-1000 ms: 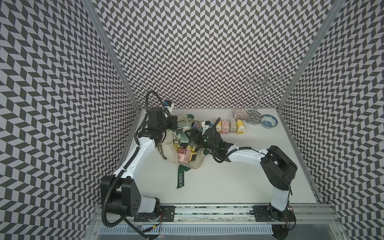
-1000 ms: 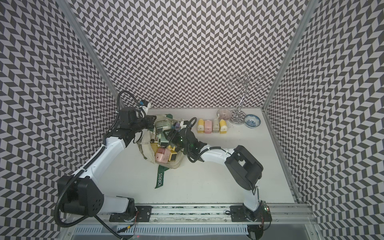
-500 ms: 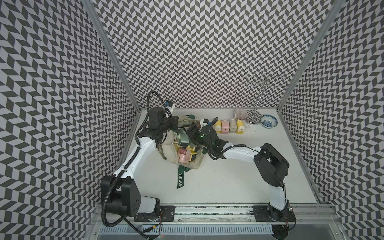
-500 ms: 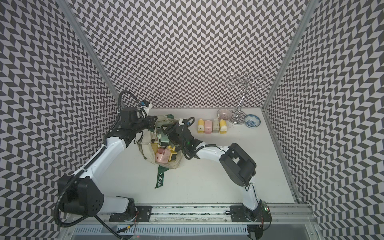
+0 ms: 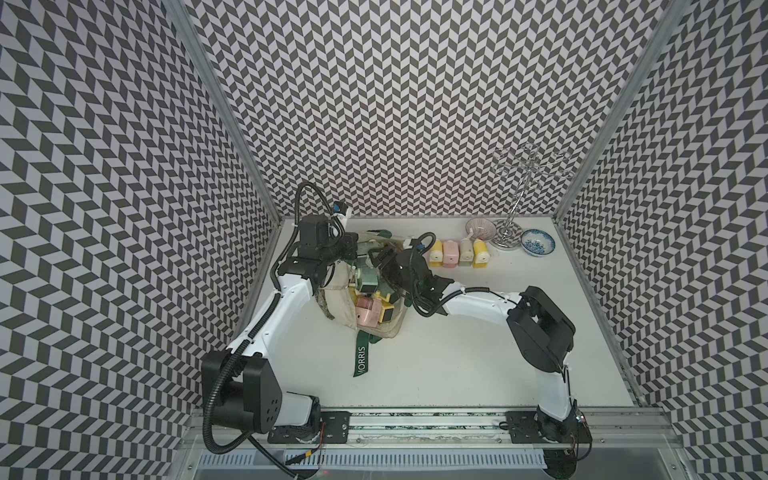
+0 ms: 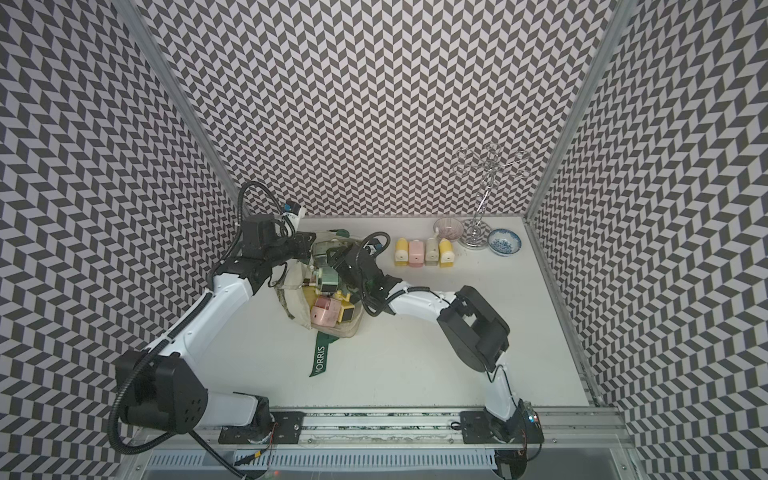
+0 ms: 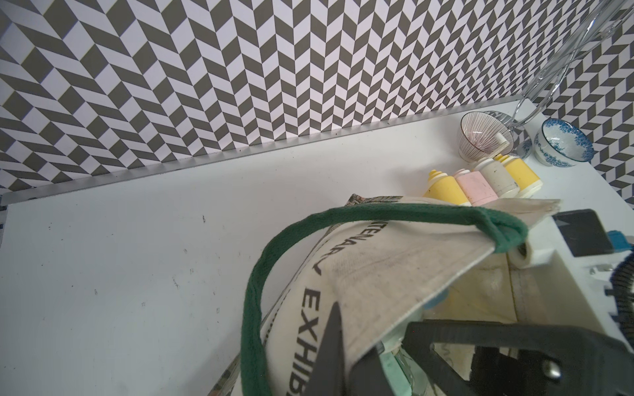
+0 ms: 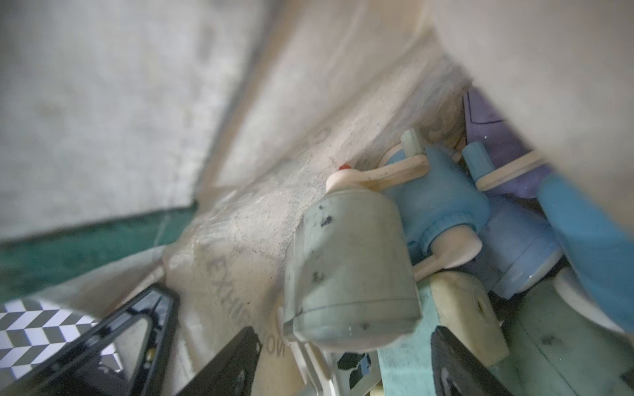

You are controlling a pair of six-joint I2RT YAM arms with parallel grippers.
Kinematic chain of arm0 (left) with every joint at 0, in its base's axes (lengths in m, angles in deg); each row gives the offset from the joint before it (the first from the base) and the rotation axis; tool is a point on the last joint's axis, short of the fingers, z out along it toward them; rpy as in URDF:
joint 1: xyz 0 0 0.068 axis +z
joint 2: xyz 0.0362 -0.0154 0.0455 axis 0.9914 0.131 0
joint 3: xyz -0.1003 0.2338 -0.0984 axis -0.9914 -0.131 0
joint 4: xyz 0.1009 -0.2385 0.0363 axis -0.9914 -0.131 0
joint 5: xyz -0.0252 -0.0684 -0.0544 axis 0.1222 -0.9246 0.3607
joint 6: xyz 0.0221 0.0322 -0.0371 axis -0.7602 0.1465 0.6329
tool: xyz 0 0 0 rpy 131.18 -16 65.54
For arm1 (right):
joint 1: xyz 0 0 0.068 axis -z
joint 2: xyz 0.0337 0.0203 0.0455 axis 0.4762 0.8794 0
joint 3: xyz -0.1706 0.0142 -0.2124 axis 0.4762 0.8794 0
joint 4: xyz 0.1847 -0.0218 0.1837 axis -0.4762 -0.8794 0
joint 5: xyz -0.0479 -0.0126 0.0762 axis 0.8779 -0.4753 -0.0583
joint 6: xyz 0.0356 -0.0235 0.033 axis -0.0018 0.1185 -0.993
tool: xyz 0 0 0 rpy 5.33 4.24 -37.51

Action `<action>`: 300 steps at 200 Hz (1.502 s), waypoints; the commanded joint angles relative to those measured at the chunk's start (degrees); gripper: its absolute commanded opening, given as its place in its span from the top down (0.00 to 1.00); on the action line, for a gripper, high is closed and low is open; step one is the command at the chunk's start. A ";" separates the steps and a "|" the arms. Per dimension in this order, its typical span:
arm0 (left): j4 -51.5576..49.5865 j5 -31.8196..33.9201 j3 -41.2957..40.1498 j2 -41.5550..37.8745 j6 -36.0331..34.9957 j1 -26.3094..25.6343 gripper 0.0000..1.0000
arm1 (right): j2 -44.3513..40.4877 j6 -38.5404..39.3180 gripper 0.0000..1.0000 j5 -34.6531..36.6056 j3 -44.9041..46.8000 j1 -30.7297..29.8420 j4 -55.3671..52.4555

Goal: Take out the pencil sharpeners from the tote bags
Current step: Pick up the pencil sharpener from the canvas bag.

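The cream tote bag (image 5: 338,305) (image 6: 296,303) lies open at the back left, with pencil sharpeners inside: pink (image 5: 367,319), yellow and green ones. My left gripper (image 7: 346,356) is shut on the bag's canvas rim (image 7: 387,274) and holds the mouth up. My right gripper (image 8: 343,363) is inside the bag, open, its fingers (image 8: 233,363) on either side of a grey-green sharpener (image 8: 350,271). Blue sharpeners (image 8: 442,205) and a purple one lie behind it. In both top views several sharpeners (image 5: 459,253) (image 6: 424,251) stand in a row on the table.
A green strap lettered MORRIS (image 5: 362,357) trails toward the front. Two patterned bowls (image 5: 538,242) (image 5: 480,228) and a metal wire stand (image 5: 513,235) sit at the back right, beside the row. Chevron walls close in three sides.
My right arm has reached leftward, deeper into the bag's mouth, and its jaws have widened a little. The left arm and the bag's rim have stayed put.
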 commanded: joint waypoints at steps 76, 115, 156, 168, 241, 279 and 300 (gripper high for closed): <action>5.70 -1.74 2.77 -2.50 -0.34 -0.15 1.00 | 6.66 2.99 0.20 1.50 -3.37 2.52 4.47; 5.67 -1.78 2.87 -2.40 -0.27 -0.23 1.00 | 5.88 5.04 0.20 1.56 -0.54 2.46 8.06; 5.57 -1.74 2.85 -2.46 -0.33 -0.21 1.00 | 1.21 9.85 0.20 -0.33 7.17 2.11 13.68; 5.57 -1.68 2.85 -2.39 -0.31 -0.26 1.00 | 0.06 13.12 0.21 -2.22 9.20 1.89 16.29; 5.46 -1.59 2.85 -2.60 -0.37 -0.21 1.00 | -2.56 16.91 0.20 -4.90 16.03 1.97 23.88; 5.60 -1.47 2.76 -2.52 -0.46 -0.30 1.00 | 1.85 13.74 0.19 -9.77 10.25 3.14 23.84; 5.56 -1.66 2.85 -2.51 -0.42 -0.30 1.00 | 2.99 12.56 0.21 -12.54 8.24 3.27 23.90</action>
